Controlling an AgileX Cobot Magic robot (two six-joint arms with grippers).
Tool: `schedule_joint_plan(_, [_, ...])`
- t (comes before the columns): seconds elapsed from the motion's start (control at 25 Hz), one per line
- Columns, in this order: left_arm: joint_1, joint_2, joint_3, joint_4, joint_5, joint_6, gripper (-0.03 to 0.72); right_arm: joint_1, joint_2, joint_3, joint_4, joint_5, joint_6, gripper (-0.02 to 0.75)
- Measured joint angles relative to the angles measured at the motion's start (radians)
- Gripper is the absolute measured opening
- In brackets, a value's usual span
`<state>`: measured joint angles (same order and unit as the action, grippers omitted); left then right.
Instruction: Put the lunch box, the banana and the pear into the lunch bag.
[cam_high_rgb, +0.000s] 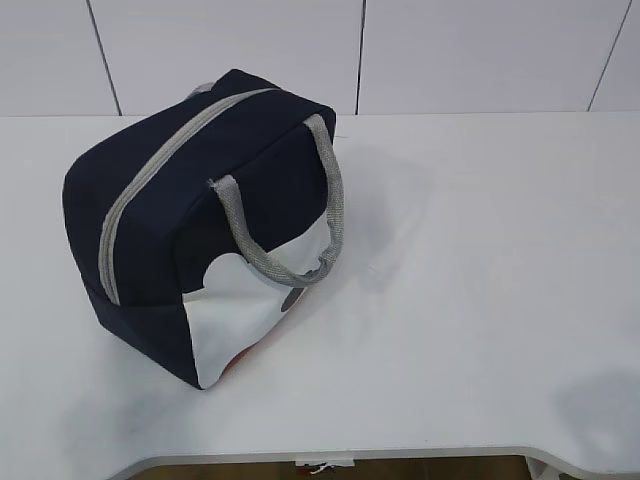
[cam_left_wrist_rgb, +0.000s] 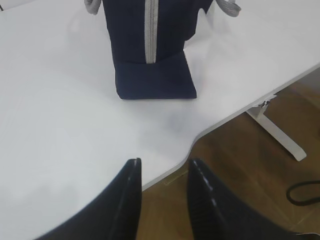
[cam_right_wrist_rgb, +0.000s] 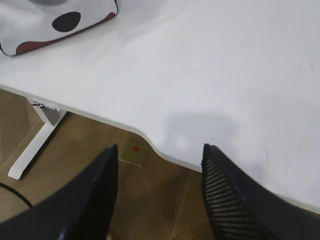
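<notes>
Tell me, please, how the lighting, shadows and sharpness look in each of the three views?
Exterior view: even, soft light; the lunch bag throws a faint shadow to its right on the table, all fairly sharp. Left wrist view: the left gripper looks dark and soft at the bottom edge, with a dim shadow on the table. Right wrist view: the right gripper is blurred, a grey shadow ahead of it.

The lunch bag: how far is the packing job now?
The lunch bag stands zipped shut on the table. No lunch box, banana or pear is visible, so packing may be finished; its contents are hidden. Both the left gripper and right gripper hang open and empty.
</notes>
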<state>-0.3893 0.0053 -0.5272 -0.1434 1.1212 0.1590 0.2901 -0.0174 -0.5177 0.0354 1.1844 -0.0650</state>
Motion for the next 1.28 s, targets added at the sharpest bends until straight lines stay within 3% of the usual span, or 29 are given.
schedule_joint_plan(0.28, [0.0, 0.0, 0.0, 0.092, -0.01, -0.118, 0.238, 0.0, 0.0, 0.023, 0.0, -0.033, 0.0, 0.437])
schedule_joint_plan(0.88, [0.008, 0.0, 0.0, 0.098, -0.01, -0.129, 0.237, -0.012, 0.0, 0.023, 0.0, -0.037, 0.002, 0.436])
schedule_joint_plan(1.0, [0.067, 0.0, 0.0, 0.098, -0.01, -0.129, 0.237, -0.07, 0.0, 0.023, 0.0, -0.037, 0.002, 0.436])
schedule_joint_plan(1.28, [0.296, 0.0, 0.0, 0.098, -0.01, -0.129, 0.237, -0.209, 0.0, 0.023, 0.0, -0.037, 0.002, 0.436])
